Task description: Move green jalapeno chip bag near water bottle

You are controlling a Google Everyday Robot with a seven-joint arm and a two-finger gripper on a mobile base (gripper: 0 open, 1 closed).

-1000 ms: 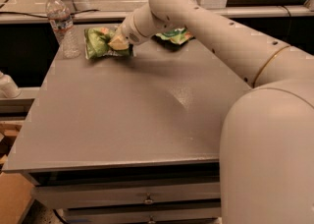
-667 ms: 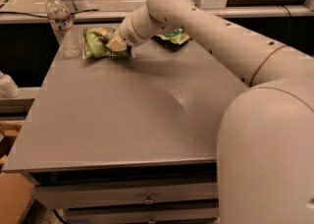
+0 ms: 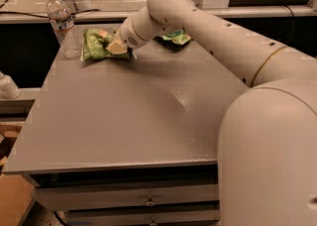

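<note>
The green jalapeno chip bag (image 3: 98,44) lies crumpled at the far left of the grey table (image 3: 124,116), just right of the water bottle (image 3: 62,26). The bottle is clear with a white cap and stands upright at the table's back left corner. My gripper (image 3: 117,46) comes in from the right at the end of the white arm (image 3: 198,27). It is opening at the right end of the bag, with the bag resting on the table. A small gap shows between the bag and the bottle.
A smaller green bag (image 3: 174,36) lies at the back of the table, partly hidden behind my arm. My robot body (image 3: 270,160) fills the right foreground. Drawers (image 3: 148,201) sit under the table's front edge. A rail runs behind the table.
My gripper and the chip bag have shifted slightly left, closer to the water bottle. The bottle and the smaller bag have not moved.
</note>
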